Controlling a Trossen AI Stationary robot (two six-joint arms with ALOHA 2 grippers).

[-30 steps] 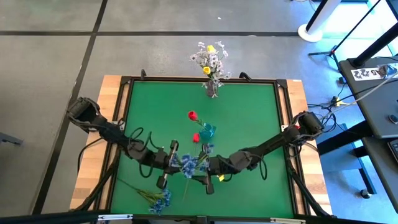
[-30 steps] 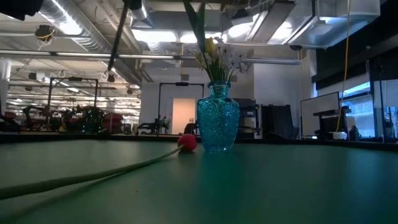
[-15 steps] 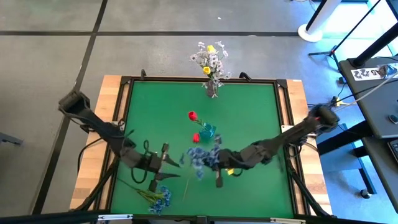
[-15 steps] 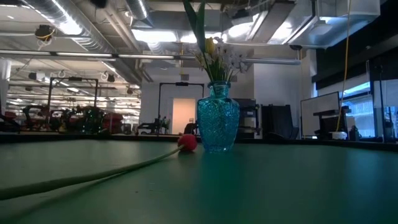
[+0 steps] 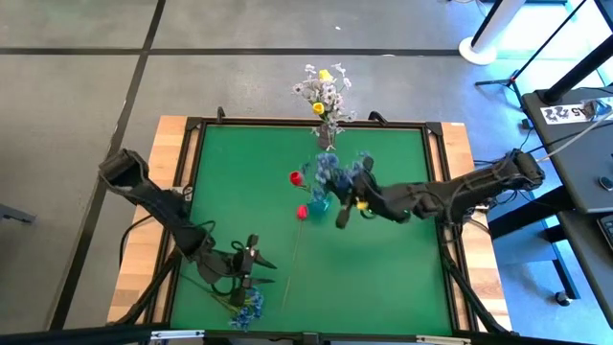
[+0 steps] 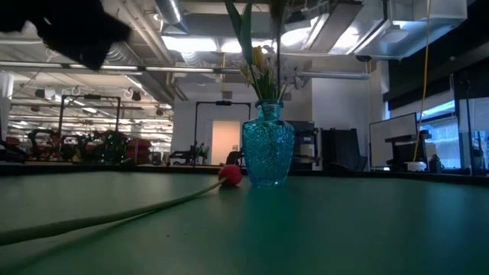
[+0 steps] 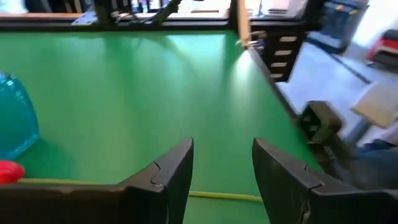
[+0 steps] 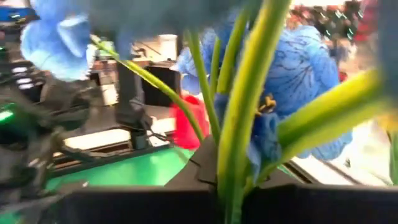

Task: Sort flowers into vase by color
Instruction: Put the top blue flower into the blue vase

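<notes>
My right gripper (image 5: pixel 343 196) is shut on a spray of blue flowers (image 5: pixel 330 168), held up beside the teal glass vase (image 5: pixel 321 202) at mid-table. One red bud (image 5: pixel 302 212) lies against the vase foot, its long stem (image 5: pixel 290 259) flat on the mat; another red bud (image 5: pixel 295 178) shows just beyond. My left gripper (image 5: pixel 257 264) stands open near the front left, over that stem (image 7: pixel 224 196), touching nothing. A second blue bunch (image 5: pixel 247 307) lies at the near edge. A vase with white and yellow flowers (image 5: pixel 323 91) stands at the far edge. My right gripper pinches the blue spray's green stems (image 8: pixel 239 158), several together, between its two fingers. The fingers reach in from the table's right. The blue blooms (image 8: pixel 301 68) stand out past the fingers, and the spray is lifted clear of the mat.
The green mat (image 5: pixel 383 278) is framed by a dark rail and wooden borders (image 5: pixel 144 268). The teal vase (image 6: pixel 267 151) and red bud (image 6: pixel 230 174) show at the middle of the low view, and a dark arm part (image 6: pixel 76 30) hangs at its top left.
Both grippers met at the blue spray near the front middle. My left gripper has opened, let go of it and drawn back toward the near left. My right gripper has shut on its stems and carried it up and toward the far edge, beside the teal vase.
</notes>
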